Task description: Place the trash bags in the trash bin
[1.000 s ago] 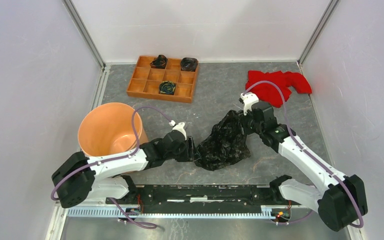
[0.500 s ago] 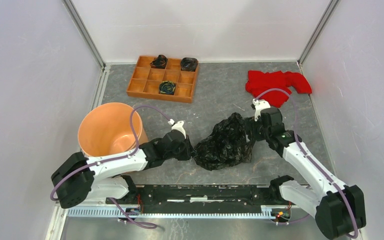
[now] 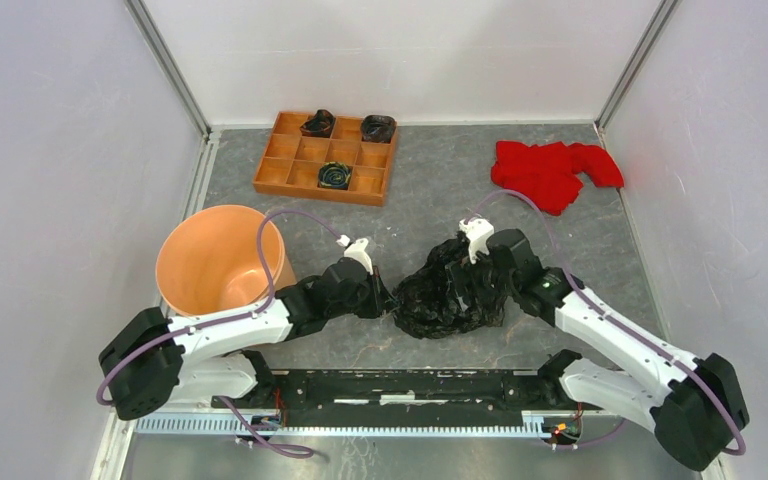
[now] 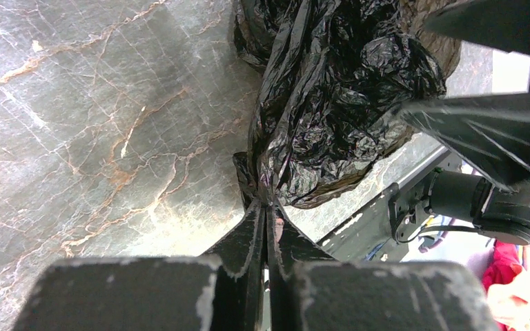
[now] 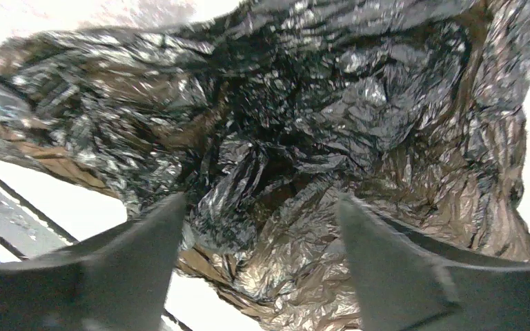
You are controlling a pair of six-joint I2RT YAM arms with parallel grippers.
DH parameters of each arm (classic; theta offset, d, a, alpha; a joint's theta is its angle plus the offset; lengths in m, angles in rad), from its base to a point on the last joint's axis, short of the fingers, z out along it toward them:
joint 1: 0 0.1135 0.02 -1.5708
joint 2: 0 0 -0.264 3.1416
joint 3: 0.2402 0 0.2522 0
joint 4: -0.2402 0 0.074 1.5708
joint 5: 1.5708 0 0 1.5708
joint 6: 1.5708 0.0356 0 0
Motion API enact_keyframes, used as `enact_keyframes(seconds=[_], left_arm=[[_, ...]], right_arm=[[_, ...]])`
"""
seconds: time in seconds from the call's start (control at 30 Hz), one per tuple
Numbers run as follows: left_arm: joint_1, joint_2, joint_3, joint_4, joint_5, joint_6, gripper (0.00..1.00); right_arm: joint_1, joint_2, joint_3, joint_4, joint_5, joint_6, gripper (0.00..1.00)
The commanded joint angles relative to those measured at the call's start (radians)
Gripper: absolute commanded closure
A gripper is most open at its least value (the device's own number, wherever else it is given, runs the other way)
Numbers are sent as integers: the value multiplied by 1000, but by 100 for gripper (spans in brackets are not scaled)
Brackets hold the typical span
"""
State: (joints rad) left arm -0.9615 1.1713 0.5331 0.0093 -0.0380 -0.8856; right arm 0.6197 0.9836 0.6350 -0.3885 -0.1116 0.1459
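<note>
A crumpled black trash bag (image 3: 452, 290) lies on the grey table between the two arms; it also fills the right wrist view (image 5: 303, 124) and shows in the left wrist view (image 4: 331, 89). My left gripper (image 3: 388, 300) is shut on the bag's left edge, a pinch of film caught at its fingertips (image 4: 266, 203). My right gripper (image 3: 475, 280) hangs over the bag's right part, open, its fingers (image 5: 159, 234) spread wide above the film. The peach-orange trash bin (image 3: 220, 260) stands upright at the left, beside the left arm.
A wooden tray of square compartments (image 3: 325, 155) with small black rolled bundles sits at the back. A red cloth (image 3: 552, 170) lies at the back right. The arms' base rail (image 3: 410, 390) runs along the near edge.
The left gripper has shut on the bag's left edge. The right gripper has opened wide and moved from the bag's far right side to over the bag.
</note>
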Motion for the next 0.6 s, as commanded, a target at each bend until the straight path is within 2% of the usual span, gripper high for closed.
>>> enact_keyframes(seconds=[0.0,0.17,0.27,0.3,0.33,0.4,0.47,0.57], left_arm=[[0,-33,11,29,12,26,94],[0,-47,35,0,-11,47,94],[0,-60,48,-29,-24,59,95],[0,-67,54,-45,-39,66,95],[0,-75,63,-67,-59,78,95],[0,-94,100,-151,-118,109,95],[0,-123,146,-233,-195,136,95],[1,-180,226,-355,-325,174,94]], right_arm=[[2,40,-17,63,26,44,20],[11,13,-78,122,-26,91,57],[11,-52,-91,110,-1,93,83],[13,-74,-83,93,20,94,94],[11,-103,-76,89,39,95,100],[5,-165,-61,110,42,111,100],[-18,-199,-34,162,-21,126,100],[-107,-179,51,238,-209,169,100]])
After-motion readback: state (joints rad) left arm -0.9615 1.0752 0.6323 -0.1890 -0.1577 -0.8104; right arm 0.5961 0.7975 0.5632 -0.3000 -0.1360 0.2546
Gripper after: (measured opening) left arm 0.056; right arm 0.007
